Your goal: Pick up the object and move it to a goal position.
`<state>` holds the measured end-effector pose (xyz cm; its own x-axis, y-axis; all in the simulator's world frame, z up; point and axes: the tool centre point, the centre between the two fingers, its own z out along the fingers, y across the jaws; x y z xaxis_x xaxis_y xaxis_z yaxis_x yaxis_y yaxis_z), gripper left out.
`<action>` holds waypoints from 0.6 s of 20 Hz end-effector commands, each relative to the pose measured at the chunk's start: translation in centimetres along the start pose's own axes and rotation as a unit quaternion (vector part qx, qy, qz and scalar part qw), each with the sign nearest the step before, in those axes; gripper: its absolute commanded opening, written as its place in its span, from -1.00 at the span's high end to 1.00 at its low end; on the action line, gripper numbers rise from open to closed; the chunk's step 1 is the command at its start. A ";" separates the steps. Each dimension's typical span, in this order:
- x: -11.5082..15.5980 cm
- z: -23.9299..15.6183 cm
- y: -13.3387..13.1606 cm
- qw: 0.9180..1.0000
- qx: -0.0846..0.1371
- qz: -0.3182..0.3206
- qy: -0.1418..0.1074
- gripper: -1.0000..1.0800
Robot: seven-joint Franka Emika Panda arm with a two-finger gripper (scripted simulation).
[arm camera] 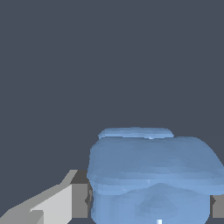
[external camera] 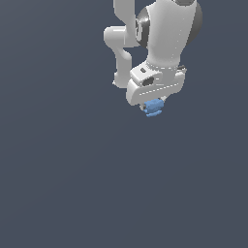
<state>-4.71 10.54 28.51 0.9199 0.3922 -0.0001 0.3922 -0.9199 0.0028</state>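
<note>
The object sits clamped between the fingers of the gripper, toward the exterior view's upper right, with plain surface around it. Only its upper part looks pinched, so I judge a quick swing toward the goal could let it slip out.

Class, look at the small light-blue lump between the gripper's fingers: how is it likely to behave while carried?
The light-blue lump probably stays stiff: its ridged outline shows no squashing between the fingers. It is tiny beside the gripper, so likely light. Its rounded, barrel-like sides suggest that it might roll if set down on its side.
</note>
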 end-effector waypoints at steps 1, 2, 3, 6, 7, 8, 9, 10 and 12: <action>0.0 -2.2 -1.7 1.000 0.000 0.000 0.000 1.00; 0.0 -3.0 -2.4 1.000 0.000 0.000 0.000 1.00; 0.0 -3.7 -2.9 1.000 0.000 0.000 0.000 1.00; 0.1 -5.6 -4.4 1.000 0.001 0.000 0.000 1.00; 0.2 -6.1 -4.8 1.000 0.001 0.000 0.000 1.00; 0.2 -6.6 -5.2 1.000 0.001 0.000 0.000 1.00; 0.3 -7.0 -5.4 1.000 0.001 0.001 0.000 1.00; 0.3 -7.4 -5.7 1.000 0.001 0.001 0.000 1.00; 0.4 -7.9 -6.1 1.000 0.001 0.001 0.000 1.00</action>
<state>-6.68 16.01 35.92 0.9199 0.3922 0.0009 0.3922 -0.9199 0.0010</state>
